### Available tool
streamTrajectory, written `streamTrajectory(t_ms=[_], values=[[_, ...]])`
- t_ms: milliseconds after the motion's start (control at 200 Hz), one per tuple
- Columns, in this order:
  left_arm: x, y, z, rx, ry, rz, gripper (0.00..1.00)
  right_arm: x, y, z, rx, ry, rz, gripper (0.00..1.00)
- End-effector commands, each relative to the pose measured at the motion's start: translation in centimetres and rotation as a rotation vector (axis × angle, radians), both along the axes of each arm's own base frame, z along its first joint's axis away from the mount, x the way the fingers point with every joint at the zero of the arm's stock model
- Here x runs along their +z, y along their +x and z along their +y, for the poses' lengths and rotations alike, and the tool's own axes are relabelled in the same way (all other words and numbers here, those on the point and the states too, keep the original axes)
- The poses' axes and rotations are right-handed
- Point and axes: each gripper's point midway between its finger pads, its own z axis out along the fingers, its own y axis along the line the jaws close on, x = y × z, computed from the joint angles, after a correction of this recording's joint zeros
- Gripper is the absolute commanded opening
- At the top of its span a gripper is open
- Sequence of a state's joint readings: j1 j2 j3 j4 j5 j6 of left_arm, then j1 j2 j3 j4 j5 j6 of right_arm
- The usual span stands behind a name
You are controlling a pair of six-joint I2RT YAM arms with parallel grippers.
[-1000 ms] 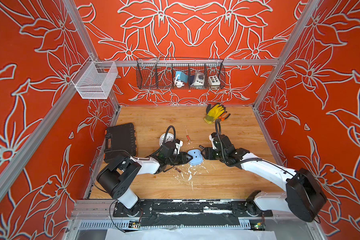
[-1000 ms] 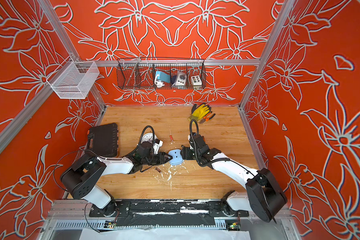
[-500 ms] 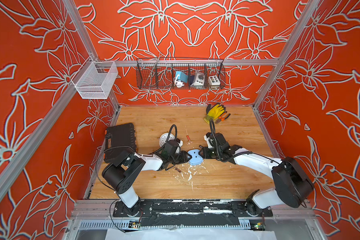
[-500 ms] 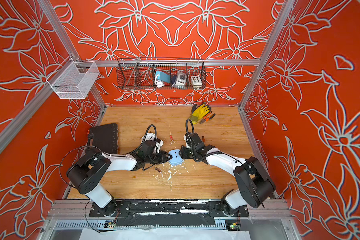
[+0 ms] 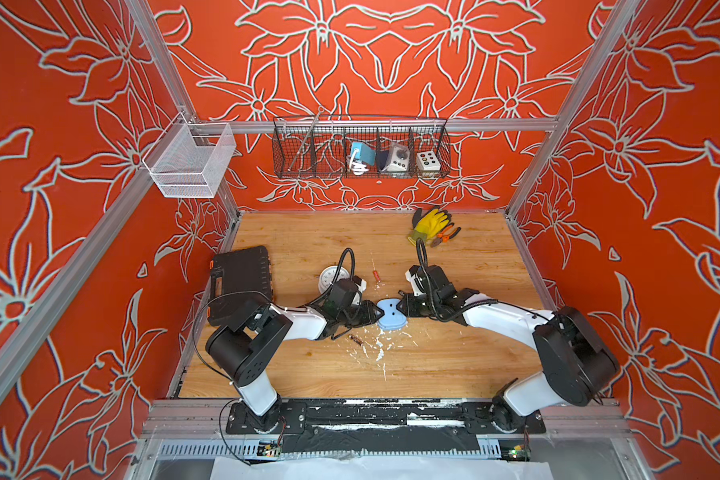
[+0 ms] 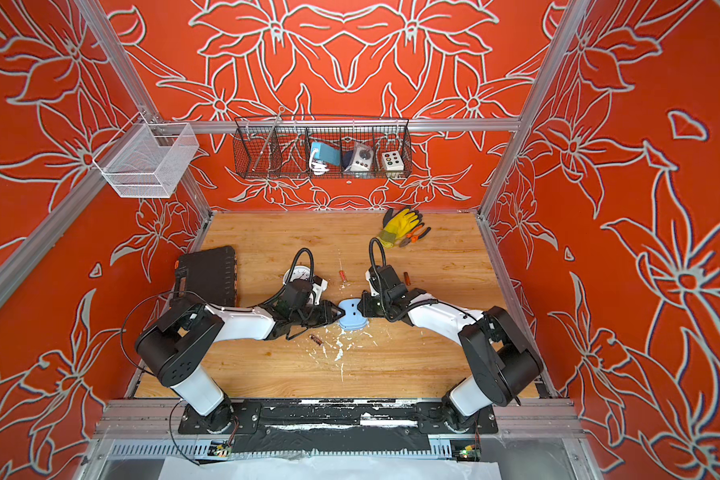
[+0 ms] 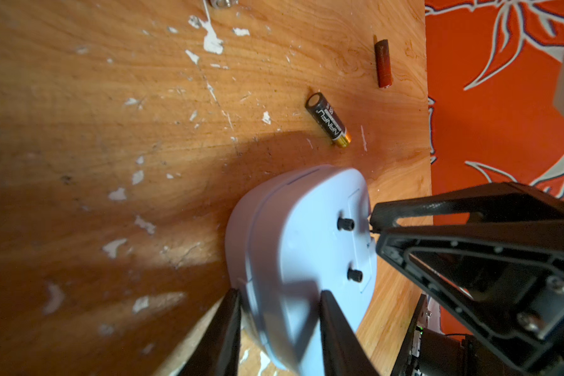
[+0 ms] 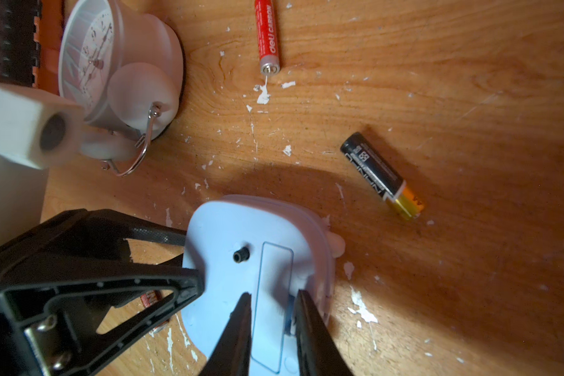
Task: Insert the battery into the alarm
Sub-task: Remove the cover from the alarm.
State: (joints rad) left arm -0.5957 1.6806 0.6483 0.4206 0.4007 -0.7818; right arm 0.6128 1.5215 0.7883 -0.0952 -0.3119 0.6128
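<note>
I narrowed both grippers this last second: left gripper (image 7: 279, 294) now pinches blue alarm (image 5: 389, 314) rim, right gripper (image 8: 274, 294) is at the battery cover. Alarm steadied, I judge; battery (image 7: 329, 121) lies loose beside.

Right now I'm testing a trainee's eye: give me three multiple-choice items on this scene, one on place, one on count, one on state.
1. Where is the yellow glove? A) table's far right corner B) black case C) wire basket
2. Count the black knobs on the blue alarm's back: A) one B) two C) four
3. The blue alarm lies: A) face up B) back up C) upright
Answers: 1 A, beside the pliers; 2 B, both show in the left wrist view; 3 B, battery cover faces up.
</note>
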Motion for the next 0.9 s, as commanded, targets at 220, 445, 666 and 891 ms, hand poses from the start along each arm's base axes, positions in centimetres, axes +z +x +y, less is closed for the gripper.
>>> streamTrajectory(t_ms=[220, 445, 666, 891], values=[[-2.5, -1.2, 1.0, 0.002, 0.076, 0.075, 0.34, -0.6, -0.3, -0.7, -0.025, -0.007, 0.016, 0.26], [-2.4, -1.1, 1.1, 0.005, 0.081, 0.072, 0.34, -0.9, -0.7, -1.1, -0.033, -0.015, 0.026, 0.27], [-2.4, -1.1, 1.0, 0.002, 0.081, 0.073, 0.34, -1.2, -0.8, -1.0, -0.034, -0.007, 0.038, 0.27], [-2.3, -1.0, 1.0, 0.001, 0.084, 0.069, 0.34, -1.4, -1.2, -1.1, -0.035, -0.007, 0.052, 0.27]])
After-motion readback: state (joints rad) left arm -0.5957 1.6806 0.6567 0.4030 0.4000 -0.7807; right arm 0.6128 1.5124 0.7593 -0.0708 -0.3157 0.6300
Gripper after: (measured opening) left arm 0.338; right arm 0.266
